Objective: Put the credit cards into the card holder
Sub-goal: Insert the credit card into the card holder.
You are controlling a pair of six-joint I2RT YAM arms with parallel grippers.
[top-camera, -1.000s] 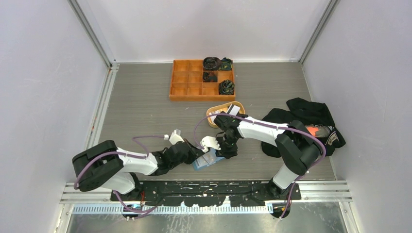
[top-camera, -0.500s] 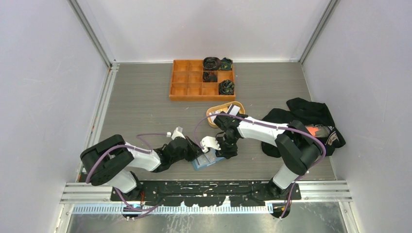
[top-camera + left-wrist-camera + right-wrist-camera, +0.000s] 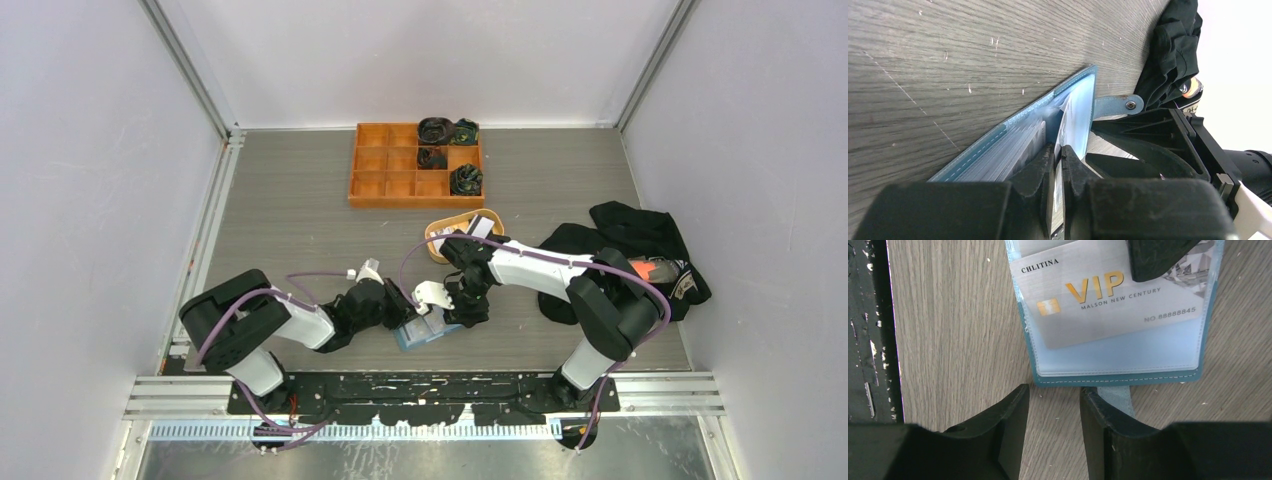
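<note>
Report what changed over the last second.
The left arm's elbow swung right, toward the blue folding card holder; the left claw stayed pinching that holder. The right claw, orange compartment tray and black clothes stayed put.

Tray: orange tray (image 3: 385, 160) w/ compartments, sat far-centre on table.
Bundles: 4 dark rolled bits (image 3: 465, 179) lay in tray's right-hand compartments.
Dish: tan oval dish (image 3: 434, 243) stood near tray, apart from it.
Clothes: black heap (image 3: 640, 235) lay at right.
Table: grey wood-grain top (image 3: 290, 230), scratched.
</note>
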